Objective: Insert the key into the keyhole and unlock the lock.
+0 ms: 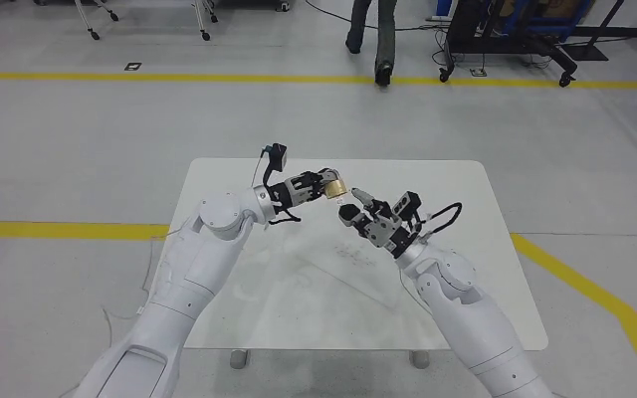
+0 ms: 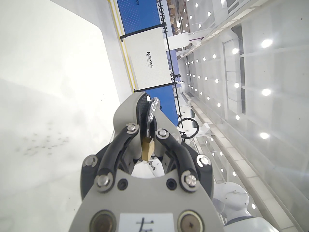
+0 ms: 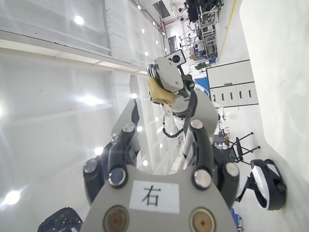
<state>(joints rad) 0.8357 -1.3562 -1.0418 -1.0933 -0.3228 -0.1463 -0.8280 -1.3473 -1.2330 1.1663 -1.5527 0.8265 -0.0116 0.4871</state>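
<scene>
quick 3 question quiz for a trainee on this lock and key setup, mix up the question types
1. True or false: the padlock lies on the table.
2. Fill in: the right gripper is ___ (open or shut).
3. Where is the key? A) in the right gripper B) at the padlock's base C) on the table

Key: 1 false, the left gripper holds it up off the table; 2 open; 3 B.

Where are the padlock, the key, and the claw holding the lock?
Padlock (image 3: pixel 159 92): right wrist view, brass body.
Key (image 3: pixel 167 110): right wrist view, its head.
Left gripper (image 2: pixel 148 112): left wrist view, between fingertips.
</scene>
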